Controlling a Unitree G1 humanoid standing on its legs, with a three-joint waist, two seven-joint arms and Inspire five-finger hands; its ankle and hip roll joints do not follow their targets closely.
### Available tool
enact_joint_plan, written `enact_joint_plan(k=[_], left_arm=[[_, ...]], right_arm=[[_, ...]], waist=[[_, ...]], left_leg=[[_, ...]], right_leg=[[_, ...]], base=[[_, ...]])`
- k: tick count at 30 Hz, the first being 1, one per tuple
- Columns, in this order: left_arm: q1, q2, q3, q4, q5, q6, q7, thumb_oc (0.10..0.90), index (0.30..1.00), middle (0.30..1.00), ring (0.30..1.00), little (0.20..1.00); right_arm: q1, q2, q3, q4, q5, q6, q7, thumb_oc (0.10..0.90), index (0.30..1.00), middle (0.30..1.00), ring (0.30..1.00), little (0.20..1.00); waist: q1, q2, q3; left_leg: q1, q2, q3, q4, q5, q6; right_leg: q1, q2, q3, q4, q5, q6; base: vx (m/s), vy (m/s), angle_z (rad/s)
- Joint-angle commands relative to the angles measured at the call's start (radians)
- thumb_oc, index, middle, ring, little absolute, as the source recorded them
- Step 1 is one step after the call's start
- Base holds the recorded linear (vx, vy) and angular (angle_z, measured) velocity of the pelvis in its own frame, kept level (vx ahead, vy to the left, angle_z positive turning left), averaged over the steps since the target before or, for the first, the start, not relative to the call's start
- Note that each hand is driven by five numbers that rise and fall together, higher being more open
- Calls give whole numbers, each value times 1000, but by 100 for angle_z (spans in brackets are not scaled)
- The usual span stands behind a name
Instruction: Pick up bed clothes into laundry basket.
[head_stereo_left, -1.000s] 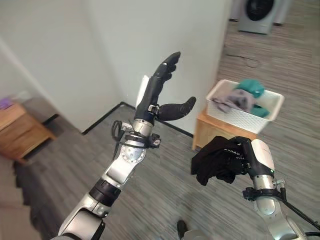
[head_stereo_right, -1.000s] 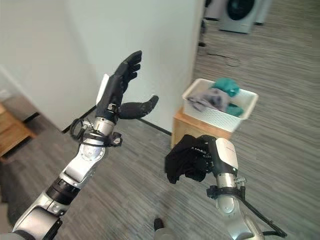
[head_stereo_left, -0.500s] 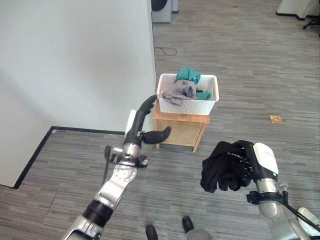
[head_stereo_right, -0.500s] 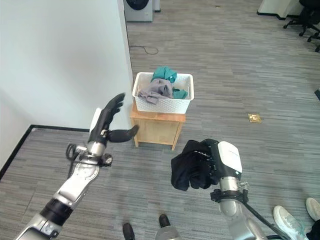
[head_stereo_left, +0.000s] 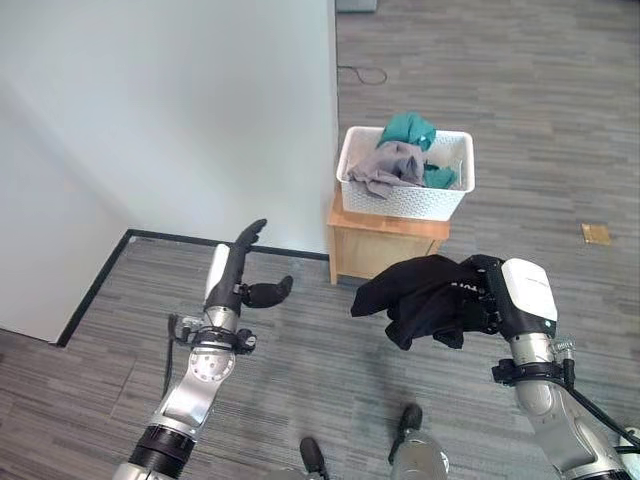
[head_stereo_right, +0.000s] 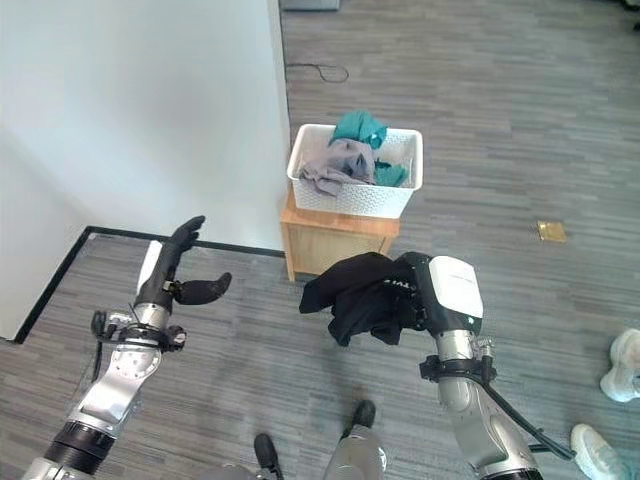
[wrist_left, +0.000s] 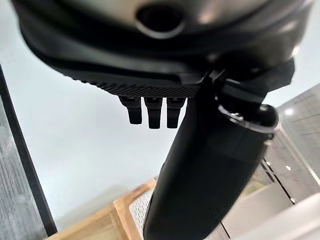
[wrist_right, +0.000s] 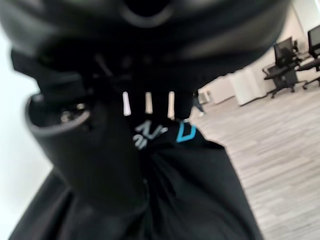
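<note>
Beyond both hands, a small wooden table (head_stereo_left: 385, 243) carries the white laundry basket (head_stereo_left: 405, 190) of grey and teal clothes, while the right hand (head_stereo_left: 487, 305) is clenched on a black garment (head_stereo_left: 420, 295) hanging above the floor, and the left hand (head_stereo_left: 237, 275) stays spread, fingers straight, holding nothing.

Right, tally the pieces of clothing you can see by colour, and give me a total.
Black: 1, the black garment held in the right hand.
Grey: 1, the grey cloth hanging over the rim of the white basket.
Teal: at least 1, the teal clothing in the basket; how many pieces cannot be told.
Total: at least 3.
</note>
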Motion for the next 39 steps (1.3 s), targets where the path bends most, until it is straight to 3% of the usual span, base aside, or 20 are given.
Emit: enact_joint_plan(k=[1, 4, 5, 6, 8, 10, 11, 12, 16, 17, 18, 19, 21, 26, 31, 34, 35, 36, 39], left_arm=[[-30, 14, 35, -132, 66, -107, -20, 800, 900, 900, 900, 900], [-21, 7, 29, -137, 71, -109, -17, 800, 900, 900, 900, 900], [-17, -9, 28, -136, 65, -110, -17, 800, 900, 900, 900, 900], [-5, -21, 26, -132, 47, -112, -19, 800, 900, 900, 900, 900], [2, -27, 17, -136, 19, -108, -27, 800, 900, 900, 900, 900], [0, -27, 14, -141, 10, -108, -23, 800, 900, 900, 900, 900], [-6, -25, 14, -145, -3, -110, -20, 800, 900, 900, 900, 900], [-7, -27, 17, -146, -3, -110, -20, 800, 900, 900, 900, 900], [9, -32, 26, -129, -13, -111, -38, 800, 900, 900, 900, 900], [10, -35, 27, -129, -14, -111, -38, 800, 900, 900, 900, 900], [23, -36, 30, -120, -17, -114, -45, 800, 900, 900, 900, 900], [28, -39, 26, -116, -18, -117, -47, 800, 900, 900, 900, 900], [42, -41, 23, -117, -21, -119, -51, 800, 900, 900, 900, 900], [80, -49, 17, -124, -51, -121, -59, 800, 900, 900, 900, 900], [79, -41, 4, -113, -65, -118, -71, 800, 900, 900, 900, 900], [78, -37, -2, -110, -70, -112, -79, 800, 900, 900, 900, 900], [79, -31, 1, -111, -69, -108, -79, 800, 900, 900, 900, 900], [74, -24, -2, -111, -74, -106, -70, 800, 900, 900, 900, 900], [47, -10, -3, -104, -78, -113, -64, 800, 900, 900, 900, 900]], right_arm=[[-87, -68, -136, -132, -24, -30, -83, 400, 300, 300, 300, 300], [-98, -93, -154, -155, -18, -40, -85, 400, 300, 300, 300, 300], [-121, -123, -165, -164, -8, -47, -90, 400, 300, 300, 300, 300], [-155, -170, -179, -181, 17, -61, -90, 400, 300, 300, 300, 300], [-211, -222, -186, -207, 55, -68, -90, 400, 300, 300, 300, 300], [-281, -283, -167, -206, 104, -73, -76, 400, 300, 300, 300, 300], [-339, -324, -127, -181, 153, -72, -47, 400, 300, 300, 300, 300], [-348, -327, -120, -175, 156, -73, -48, 400, 300, 300, 300, 300], [-399, -382, -55, -137, 197, -77, 14, 400, 300, 300, 300, 300], [-404, -384, -50, -134, 198, -77, 13, 400, 300, 300, 300, 300], [-422, -408, -29, -125, 179, -76, 32, 400, 300, 300, 300, 300], [-438, -418, -17, -118, 178, -78, 32, 400, 300, 300, 300, 300], [-462, -435, -5, -115, 171, -74, 31, 400, 300, 300, 300, 300], [-502, -437, 10, -77, 176, -61, 15, 400, 300, 300, 300, 300], [-504, -447, -3, -20, 154, -34, 0, 400, 300, 300, 300, 300], [-508, -464, 3, 22, 121, -14, 3, 400, 300, 300, 300, 300], [-510, -466, 7, 24, 105, -10, 10, 400, 300, 300, 300, 300], [-522, -465, 9, 13, 92, -4, 10, 400, 300, 300, 300, 300], [-564, -464, 28, 16, 91, 5, 16, 400, 300, 300, 300, 300]], waist=[[-38, 7, -82], [-36, 20, -101], [-36, 29, -102], [-19, 30, -105], [6, 29, -92], [27, 14, -73], [42, 4, -63], [41, 6, -62], [76, -1, -77], [74, -3, -79], [90, 4, -89], [95, 7, -91], [104, 9, -94], [95, 35, -124], [91, -1, -167], [96, -28, -176], [97, -32, -170], [82, -29, -143], [75, -29, -106]], left_leg=[[164, 49, -5, 4, -231, -38], [194, 54, -6, 7, -204, -47], [181, 78, 2, 98, -216, -65], [102, 138, 6, 331, -124, -107], [-14, 213, -31, 636, 25, -170], [-115, 251, -36, 802, 42, -188], [-165, 289, -1, 791, 17, -181], [-163, 290, 2, 792, 15, -180], [-171, 239, 61, 401, -42, -139], [-162, 228, 65, 378, -32, -136], [-163, 202, 59, 186, 36, -141], [-163, 192, 51, 107, 85, -146], [-181, 194, 40, 37, 128, -151], [-161, 203, 61, 4, 169, -139], [-113, 183, 99, 4, 124, -124], [-95, 152, 121, 4, 78, -95], [-81, 141, 135, 4, 54, -80], [-55, 141, 147, 4, 32, -67], [-44, 144, 158, 4, 12, -68]], right_leg=[[20, 78, -30, -121, 9, -29], [43, 97, -36, -121, 15, -53], [73, 107, -41, -125, -3, -64], [145, 131, -43, -131, -53, -95], [208, 164, -48, -131, -115, -149], [251, 178, -51, -131, -154, -174], [276, 173, -48, -131, -168, -174], [276, 173, -45, -131, -169, -174], [303, 148, -55, -131, -167, -129], [303, 142, -55, -131, -165, -126], [321, 144, -56, -131, -170, -109], [334, 143, -58, -131, -180, -106], [359, 143, -56, -131, -196, -106], [399, 158, -41, -131, -202, -104], [430, 133, -17, -131, -220, -95], [450, 104, -25, -131, -184, -78], [438, 83, -31, -89, -167, -63], [356, 42, -20, 56, -155, -36], [246, 0, 9, 84, -141, -27]], base=[[216, -151, 14], [327, -221, 14], [298, -343, -10], [375, -489, -9], [296, -479, -7], [288, -309, -47], [255, -128, -53], [243, -6, -32], [216, 73, -18], [269, 130, -2], [265, 112, 6], [334, 122, 23], [251, 55, 37], [275, 117, 11], [259, 89, 12], [188, 109, -11], [171, 195, -27], [111, 170, -27], [9, 53, -51]])
